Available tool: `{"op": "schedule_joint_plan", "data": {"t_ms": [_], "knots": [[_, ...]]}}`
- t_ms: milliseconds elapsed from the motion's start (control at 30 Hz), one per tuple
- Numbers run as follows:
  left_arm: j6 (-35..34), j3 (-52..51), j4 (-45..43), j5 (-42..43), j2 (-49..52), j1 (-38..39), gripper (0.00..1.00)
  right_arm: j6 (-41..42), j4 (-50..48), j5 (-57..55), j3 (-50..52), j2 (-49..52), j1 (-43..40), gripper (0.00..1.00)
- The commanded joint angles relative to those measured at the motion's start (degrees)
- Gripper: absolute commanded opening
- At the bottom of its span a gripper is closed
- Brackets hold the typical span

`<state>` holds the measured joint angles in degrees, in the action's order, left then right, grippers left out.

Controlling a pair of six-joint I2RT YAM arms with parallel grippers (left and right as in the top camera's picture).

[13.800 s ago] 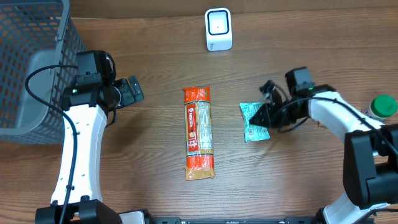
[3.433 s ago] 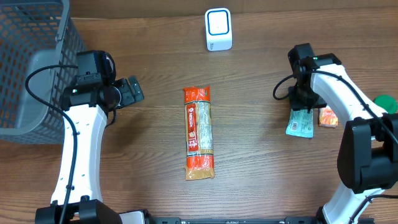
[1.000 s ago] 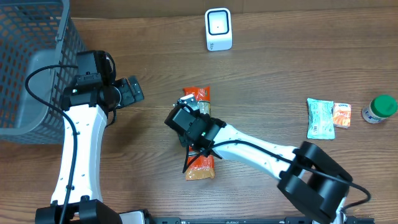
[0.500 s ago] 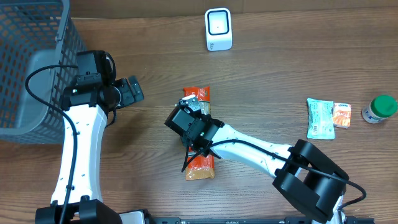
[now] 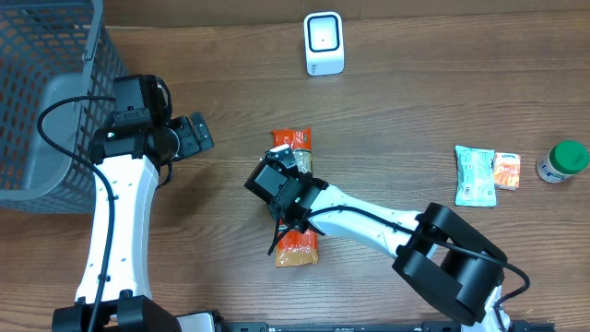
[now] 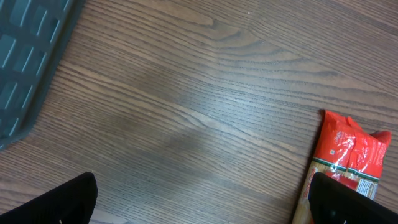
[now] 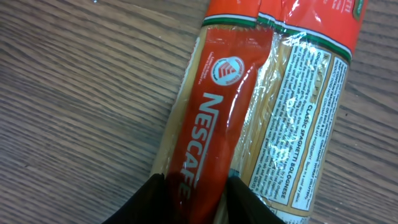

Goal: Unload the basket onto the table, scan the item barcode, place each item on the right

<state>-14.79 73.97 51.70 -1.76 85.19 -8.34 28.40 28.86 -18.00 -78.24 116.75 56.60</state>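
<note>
A long red-and-yellow spaghetti packet (image 5: 297, 247) lies lengthwise at the table's middle, its label side up (image 7: 298, 112). Along its left side lies a red Nescafe stick (image 7: 214, 106). My right gripper (image 5: 295, 164) reaches down over the packet's upper half, and in the right wrist view this gripper (image 7: 202, 202) has both black fingers pressed against the stick's sides. The white scanner (image 5: 324, 43) stands at the far edge. My left gripper (image 5: 198, 134) hovers open to the left of the packet, whose red end (image 6: 348, 155) shows beside its right finger (image 6: 351, 202).
A grey mesh basket (image 5: 37, 92) fills the far left. At the right lie a green-and-white sachet (image 5: 476, 175), a small orange sachet (image 5: 506, 171) and a green-capped bottle (image 5: 562, 161). Bare wood lies between the packet and the scanner.
The right gripper's jaws have narrowed onto the Nescafe stick, and its arm has shifted slightly over the packet. The left arm has not moved.
</note>
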Motion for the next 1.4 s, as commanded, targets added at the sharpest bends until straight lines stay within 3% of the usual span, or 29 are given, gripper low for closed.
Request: {"op": "schedule_joint_plan", "data": {"t_ms": [0,67,133,400,600,767,1000,1367], "knots": [[0.66,0.26,-0.02,0.26,-0.02,0.11,1.00,0.35,0.07,0.26,0.83,1.49,-0.04,0.25],[0.66,0.26,-0.02,0.26,-0.02,0.11,1.00,0.35,0.09,0.24,0.74,1.40,-0.04,0.11],[0.66,0.26,-0.02,0.24,-0.02,0.11,1.00,0.31,0.13,-0.31,0.35,0.90,-0.09,0.04],[0.68,0.26,-0.02,0.26,-0.02,0.11,1.00,-0.28,6.21,-11.63,-1.29,-9.20,-0.11,0.04],[0.66,0.26,-0.02,0.26,-0.02,0.11,1.00,-12.55,14.88,-17.94,-1.05,-11.93,-1.64,0.04],[0.66,0.26,-0.04,0.24,-0.02,0.11,1.00,-13.49,20.28,-17.97,2.36,-11.89,-6.10,0.04],[0.66,0.26,-0.02,0.26,-0.02,0.11,1.00,-8.50,19.04,-17.97,8.00,-11.85,-15.10,0.04],[0.66,0.26,-0.02,0.26,-0.02,0.11,0.99,-8.90,15.89,-26.43,16.02,-11.02,-23.37,0.04]]}}
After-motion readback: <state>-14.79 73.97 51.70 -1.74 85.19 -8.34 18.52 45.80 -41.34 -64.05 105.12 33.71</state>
